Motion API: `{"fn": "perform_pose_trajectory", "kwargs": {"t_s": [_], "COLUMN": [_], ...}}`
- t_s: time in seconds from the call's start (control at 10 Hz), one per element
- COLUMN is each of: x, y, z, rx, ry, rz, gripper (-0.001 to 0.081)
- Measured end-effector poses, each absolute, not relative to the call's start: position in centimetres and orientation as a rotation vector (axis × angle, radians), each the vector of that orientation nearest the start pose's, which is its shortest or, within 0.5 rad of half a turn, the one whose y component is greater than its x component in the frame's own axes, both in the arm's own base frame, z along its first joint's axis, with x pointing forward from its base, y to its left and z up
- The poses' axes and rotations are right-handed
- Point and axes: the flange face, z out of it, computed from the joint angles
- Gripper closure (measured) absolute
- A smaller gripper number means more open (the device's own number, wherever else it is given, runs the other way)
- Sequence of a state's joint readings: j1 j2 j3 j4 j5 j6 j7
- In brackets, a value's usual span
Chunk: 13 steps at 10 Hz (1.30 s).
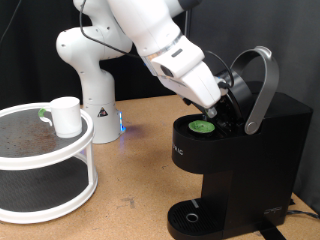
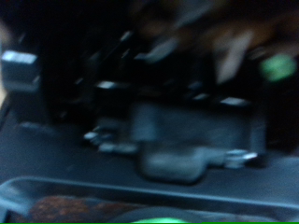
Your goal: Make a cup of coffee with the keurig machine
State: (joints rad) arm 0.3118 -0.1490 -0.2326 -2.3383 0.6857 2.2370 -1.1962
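You're looking at a brown wooden tabletop point(image 1: 140, 160) under even indoor light. Behind it hangs a black backdrop point(image 1: 30, 50). At the exterior view's left, a white two-tier round shelf point(image 1: 45, 180) stands on the table.

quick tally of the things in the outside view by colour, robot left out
white: 2 - small white cylindrical mug, round white two-tier shelf stand
black: 1 - large black boxy coffee maker, silver-grey lid handle raised
green: 1 - small green-topped pod in the open brew head, beside the end effector
total: 4
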Motion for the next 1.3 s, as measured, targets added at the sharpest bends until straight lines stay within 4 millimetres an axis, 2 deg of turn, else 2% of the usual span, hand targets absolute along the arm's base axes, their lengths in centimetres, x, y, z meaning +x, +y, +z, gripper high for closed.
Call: {"fn": "perform_pose_trajectory", "kwargs": {"t_s": [0.4,0.7,1.3], "x": [48.5,48.5,48.9], "y": [1.7,2.2,5.0], "z": [44.1,44.4,52.9], "rx": [-2.331,-2.309,-2.162], "ry": [-0.909,-0.89,-0.852], "rz": [-0.619,-0.637,-0.734], "gripper": [0.0003,0.0003,0.0003]}}
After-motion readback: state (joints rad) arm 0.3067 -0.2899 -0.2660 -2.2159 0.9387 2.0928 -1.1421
